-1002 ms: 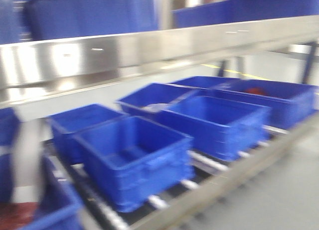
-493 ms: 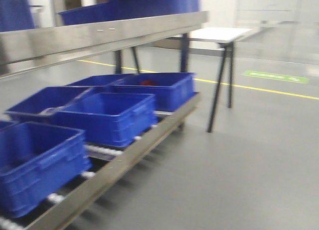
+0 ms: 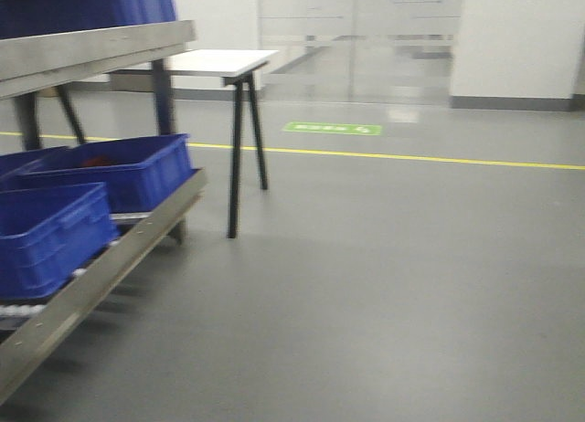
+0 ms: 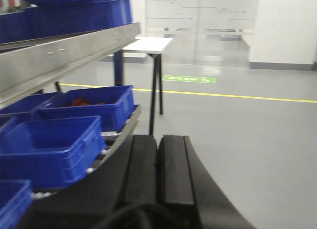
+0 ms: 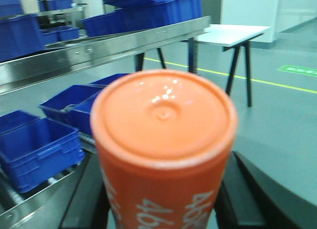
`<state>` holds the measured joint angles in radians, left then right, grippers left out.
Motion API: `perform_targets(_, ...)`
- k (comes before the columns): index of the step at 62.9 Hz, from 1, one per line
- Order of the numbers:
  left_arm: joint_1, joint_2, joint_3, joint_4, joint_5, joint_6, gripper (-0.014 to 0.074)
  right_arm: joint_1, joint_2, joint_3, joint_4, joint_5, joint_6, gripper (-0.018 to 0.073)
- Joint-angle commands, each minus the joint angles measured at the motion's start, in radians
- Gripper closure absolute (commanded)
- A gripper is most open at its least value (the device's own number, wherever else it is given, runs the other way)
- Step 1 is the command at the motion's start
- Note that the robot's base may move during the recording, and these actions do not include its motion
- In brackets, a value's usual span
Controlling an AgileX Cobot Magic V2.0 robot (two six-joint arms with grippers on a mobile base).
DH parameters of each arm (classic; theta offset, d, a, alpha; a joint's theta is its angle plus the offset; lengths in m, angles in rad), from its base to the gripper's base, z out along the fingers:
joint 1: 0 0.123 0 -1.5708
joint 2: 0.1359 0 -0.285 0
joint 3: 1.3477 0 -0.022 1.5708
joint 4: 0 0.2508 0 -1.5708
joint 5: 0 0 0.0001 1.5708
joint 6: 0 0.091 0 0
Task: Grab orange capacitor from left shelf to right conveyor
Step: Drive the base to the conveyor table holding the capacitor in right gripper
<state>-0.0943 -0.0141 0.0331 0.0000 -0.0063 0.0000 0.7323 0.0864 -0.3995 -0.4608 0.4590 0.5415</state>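
The orange capacitor (image 5: 163, 140), with white "4680" on its side and a flat top, fills the right wrist view. My right gripper (image 5: 161, 209) is shut on it, black fingers (image 5: 86, 199) pressed to both sides. My left gripper (image 4: 157, 162) is shut and empty, its two black fingers pressed together, held in the air beside the shelf. The steel left shelf shows at the left of the front view (image 3: 91, 47), in the left wrist view (image 4: 64, 53) and the right wrist view (image 5: 124, 43). The conveyor is out of view.
Blue plastic bins (image 3: 50, 230) sit on the roller rack under the shelf, more on top (image 4: 79, 13). A white table with black legs (image 3: 224, 61) stands past the shelf's end. Grey floor with a yellow line (image 3: 411, 157) stretches to the right; glass partitions stand at the back.
The front view has swung to the right: the shelf and bins slid from filling the picture to its left edge, and the floor, table and back wall came into view.
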Motion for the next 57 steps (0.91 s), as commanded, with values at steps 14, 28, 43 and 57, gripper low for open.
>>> perform_targets(14, -0.004, 0.01, -0.008, -0.005, -0.084, 0.0, 0.0701, -0.003, 0.021, -0.033, -0.024, -0.086, -0.009, 0.0502)
perform_targets(28, -0.004, 0.01, -0.008, -0.005, -0.084, 0.0, 0.0701, -0.003, 0.021, -0.033, -0.024, -0.086, -0.009, 0.0502)
perform_targets(43, -0.004, 0.01, -0.008, -0.005, -0.084, 0.0, 0.0701, -0.003, 0.021, -0.033, -0.024, -0.086, -0.009, 0.0502)
perform_targets(57, -0.004, 0.01, -0.008, -0.005, -0.084, 0.0, 0.0701, -0.003, 0.021, -0.033, -0.024, -0.086, -0.009, 0.0502)
